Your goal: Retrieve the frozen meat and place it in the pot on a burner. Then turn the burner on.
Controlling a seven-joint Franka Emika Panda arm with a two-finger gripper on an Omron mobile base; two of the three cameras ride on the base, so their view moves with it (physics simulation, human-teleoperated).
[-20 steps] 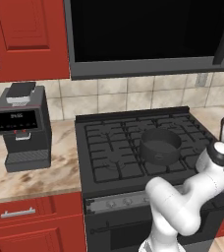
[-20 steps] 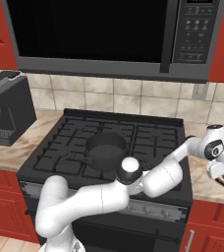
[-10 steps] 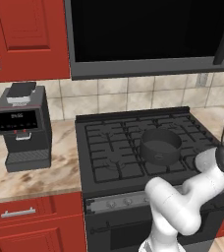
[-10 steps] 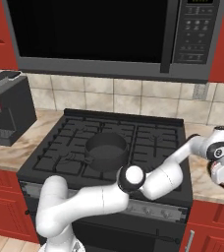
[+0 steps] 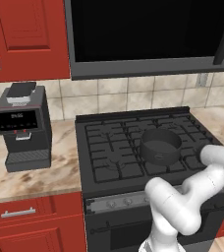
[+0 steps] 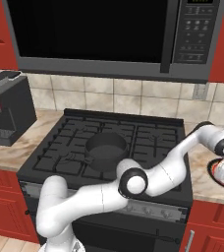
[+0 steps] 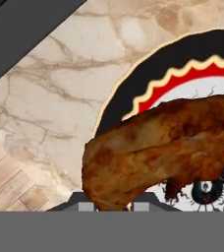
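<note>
Frozen meat [image 7: 158, 147], a brown-red lump, lies on a patterned plate [image 7: 128, 93] on the marble counter [image 7: 60, 88] right of the stove [image 6: 104, 142]; jaws closed on it. Pot [image 6: 105, 149] sits on a burner.

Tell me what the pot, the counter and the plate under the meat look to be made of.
The pot: dark grey metal, matte, judging by its even dull sheen and thin straight wall. The counter: polished marble or stone, beige with brown veins. The plate: probably glazed ceramic, with a black rim, cream zigzag, red band and white centre; the render leaves that open.
</note>
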